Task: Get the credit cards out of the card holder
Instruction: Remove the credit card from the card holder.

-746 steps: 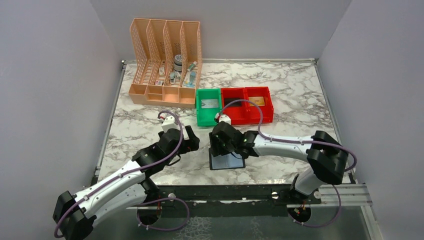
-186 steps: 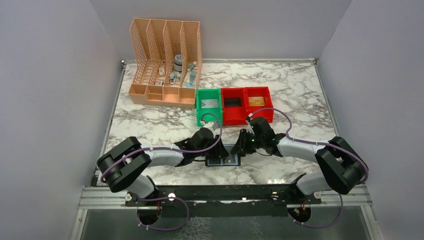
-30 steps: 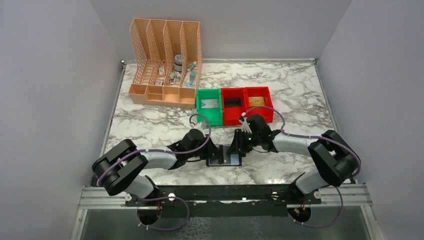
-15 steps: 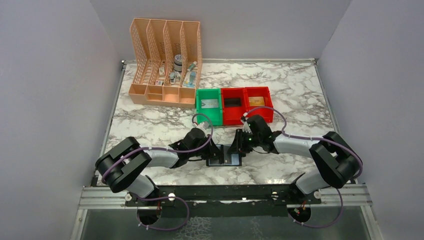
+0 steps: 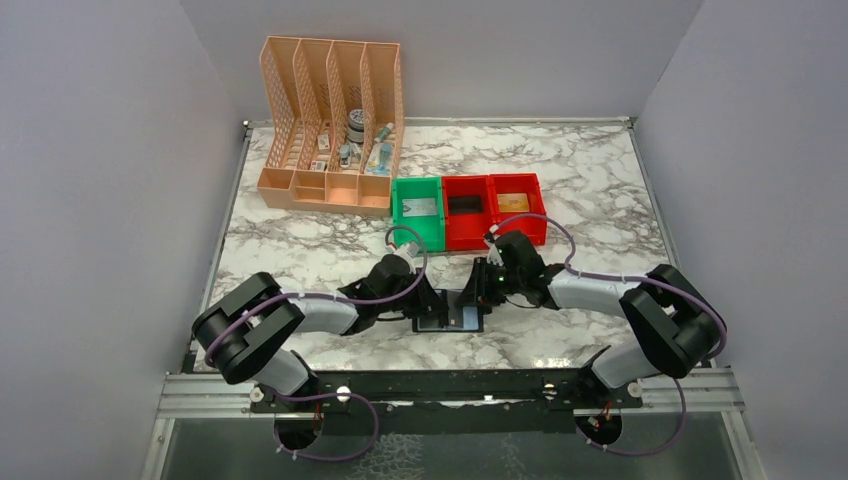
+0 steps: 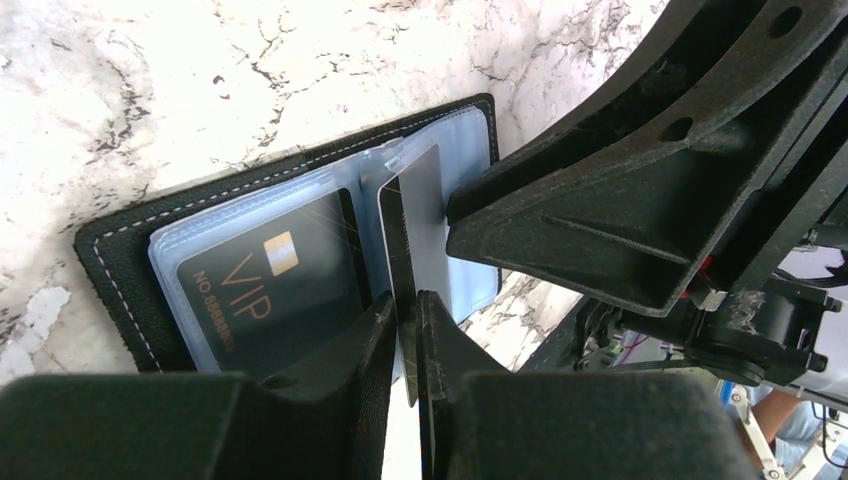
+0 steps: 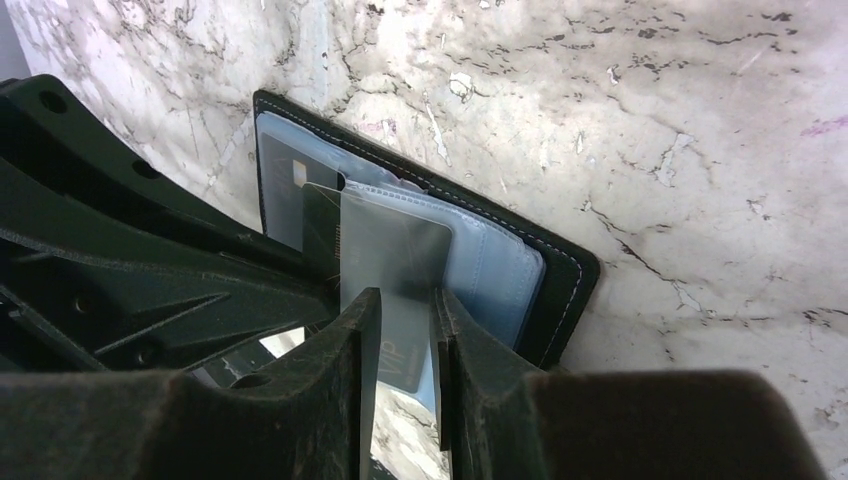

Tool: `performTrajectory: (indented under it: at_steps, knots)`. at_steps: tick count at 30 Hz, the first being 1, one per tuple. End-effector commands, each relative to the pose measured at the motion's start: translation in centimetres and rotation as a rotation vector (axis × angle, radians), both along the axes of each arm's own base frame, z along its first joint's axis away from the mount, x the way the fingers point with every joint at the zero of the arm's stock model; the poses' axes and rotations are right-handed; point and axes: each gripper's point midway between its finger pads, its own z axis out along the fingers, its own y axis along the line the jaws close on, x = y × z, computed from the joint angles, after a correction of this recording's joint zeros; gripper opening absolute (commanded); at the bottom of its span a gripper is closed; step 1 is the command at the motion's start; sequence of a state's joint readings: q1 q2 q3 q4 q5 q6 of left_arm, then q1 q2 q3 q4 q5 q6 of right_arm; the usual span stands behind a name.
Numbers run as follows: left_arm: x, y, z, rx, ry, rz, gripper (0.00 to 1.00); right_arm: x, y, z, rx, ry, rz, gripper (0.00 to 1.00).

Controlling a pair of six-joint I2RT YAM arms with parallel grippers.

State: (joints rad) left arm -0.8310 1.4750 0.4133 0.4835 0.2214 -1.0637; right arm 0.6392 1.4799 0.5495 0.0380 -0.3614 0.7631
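Card holder (image 5: 452, 312) open on table (image 5: 300, 250): left pincer (image 6: 405, 340) narrow on dark card (image 6: 392, 250) at its fold, right pincer (image 7: 405, 330) narrow, grip unclear; VIP card (image 6: 265, 285) still sleeved.

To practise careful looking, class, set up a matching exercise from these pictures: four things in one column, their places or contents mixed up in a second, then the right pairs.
Things:
1. card holder
2. green bin
3. black VIP card
4. peach file organizer

Places or contents:
A. at the far left of the table
B. lying open near the table's front edge
C. holds a white card
D. inside a clear sleeve

Pairs: 1-B, 2-C, 3-D, 4-A
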Motion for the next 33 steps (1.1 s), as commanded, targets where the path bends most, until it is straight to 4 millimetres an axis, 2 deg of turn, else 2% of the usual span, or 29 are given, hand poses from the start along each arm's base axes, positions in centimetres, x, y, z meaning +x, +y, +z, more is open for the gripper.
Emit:
performTrajectory:
  at_steps: [1,4,9,18,23,26,30,33]
  knots:
    - [-0.3,-1.1,0.4,-0.02,0.007,-0.07,0.17,-0.7,-2.9,-3.7,-0.147,0.05,-0.074,0.26]
    - [-0.2,-1.3,0.6,-0.028,0.006,-0.074,0.15,-0.8,-2.9,-3.8,-0.143,0.052,-0.071,0.25]
    - [0.0,-0.4,0.7,-0.022,-0.014,-0.028,0.0,-0.6,-3.2,-3.7,-0.155,0.036,-0.092,0.26]
    - [0.8,1.5,1.7,-0.009,-0.053,0.037,0.0,0.0,-3.4,-2.8,-0.165,-0.011,-0.086,0.27]
    - [1.1,1.9,2.6,0.041,-0.079,0.018,0.0,0.5,-2.0,-0.2,-0.082,-0.088,-0.017,0.28]
    - [1.4,2.9,4.0,0.094,-0.106,0.02,0.0,1.2,-1.4,2.5,-0.041,-0.151,-0.013,0.31]
    - [2.4,5.5,6.6,0.178,-0.205,0.08,0.0,1.7,-0.6,6.4,0.047,-0.258,0.009,0.34]
    - [2.7,7.3,7.5,0.231,-0.238,0.105,0.0,1.5,0.5,8.2,0.115,-0.279,0.051,0.34]
